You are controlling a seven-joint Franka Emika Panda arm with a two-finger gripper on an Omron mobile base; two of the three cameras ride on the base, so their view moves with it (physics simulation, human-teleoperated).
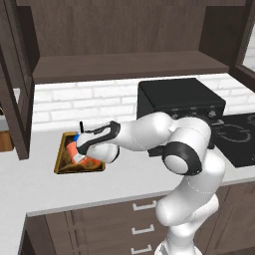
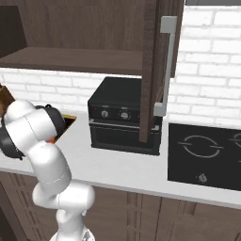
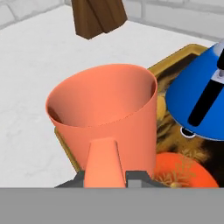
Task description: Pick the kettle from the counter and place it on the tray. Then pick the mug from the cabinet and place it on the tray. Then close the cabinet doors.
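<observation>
At the centre of the hand view stands the mug [image 3: 105, 120], its mouth open toward the camera and its handle running down between the two finger tips of the gripper [image 3: 105, 179], which looks narrowly closed on that handle. I judge the mug is gripped this way so that it stays upright while it is lowered. It sits over the near corner of the tray [image 3: 175, 61], though whether its base touches the tray cannot be told. Just beside it, at the right edge of the frame, is the kettle [image 3: 192, 94], already standing on the tray, so the first placement looks done. In the left base view the tray [image 1: 63, 158] lies on the counter [image 1: 45, 184] at middle left, with the gripper [image 1: 82, 149] low over it. Above, the cabinet [image 1: 124, 64] has a bare shelf; two cabinet doors [image 2: 153, 70] stand open. Count: one mug, one kettle, one tray.
</observation>
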